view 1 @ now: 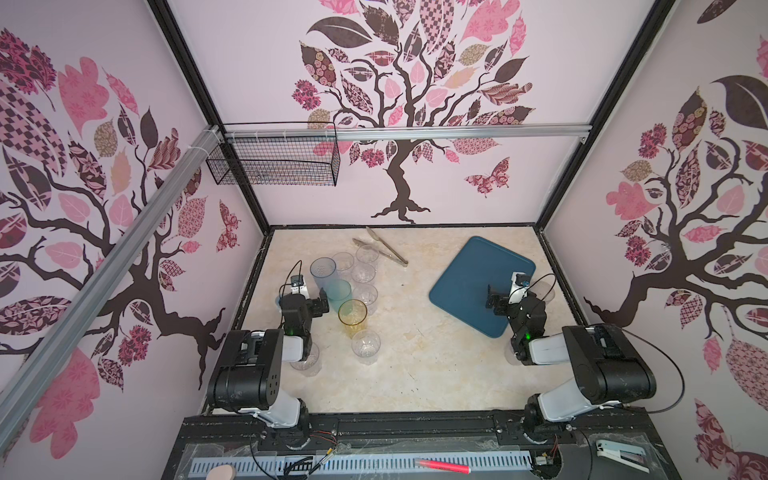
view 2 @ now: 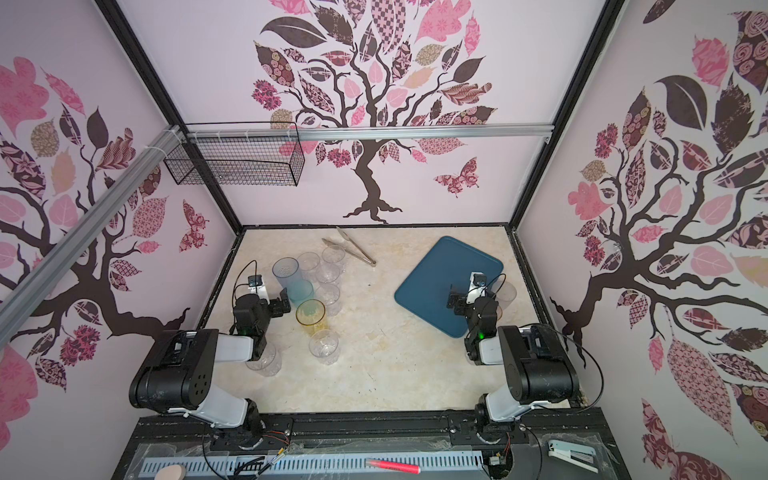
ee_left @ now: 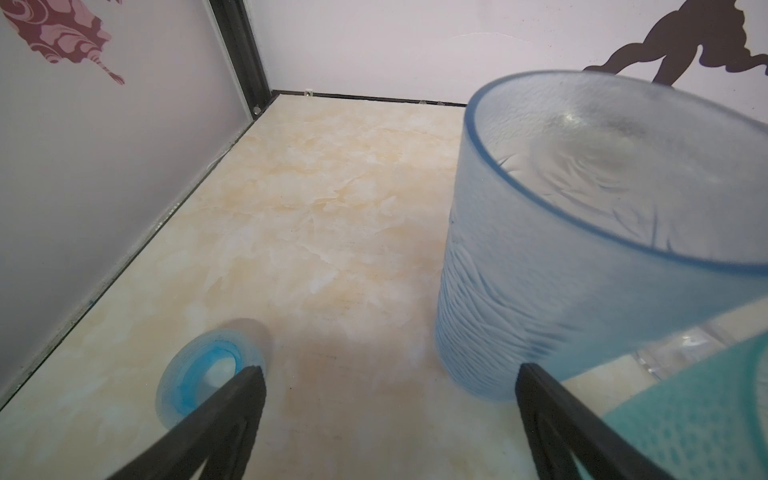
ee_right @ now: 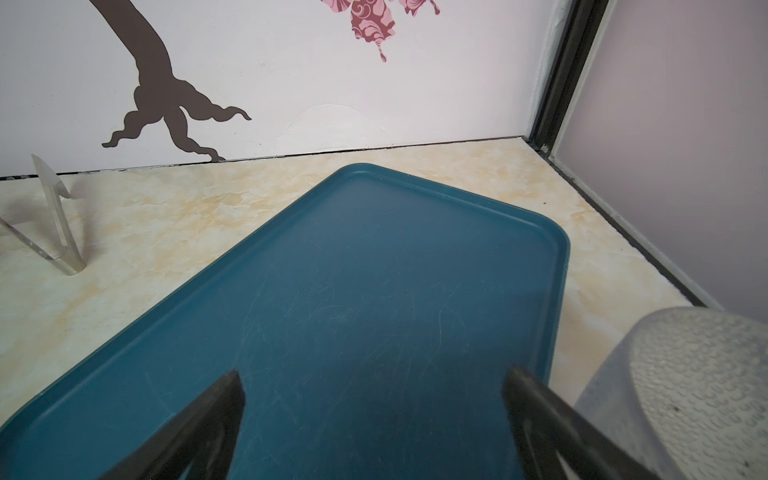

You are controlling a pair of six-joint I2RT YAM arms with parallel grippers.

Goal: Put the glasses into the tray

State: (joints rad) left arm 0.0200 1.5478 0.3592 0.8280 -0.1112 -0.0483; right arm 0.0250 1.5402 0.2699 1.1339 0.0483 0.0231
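Marble tabletop (view 1: 415, 353), blue glass (ee_left: 582, 232) beside left gripper (ee_left: 390, 369)

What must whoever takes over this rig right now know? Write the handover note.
Left gripper: open, empty, next to the tall blue glass and a smaller blue glass.
Right gripper: open, empty, over the tray.
Glasses: main cluster stands on the table's left side; one frosted glass stands on the table beside the tray.
Done: nothing, the tray holds no glass.
Left: move every glass into the tray.
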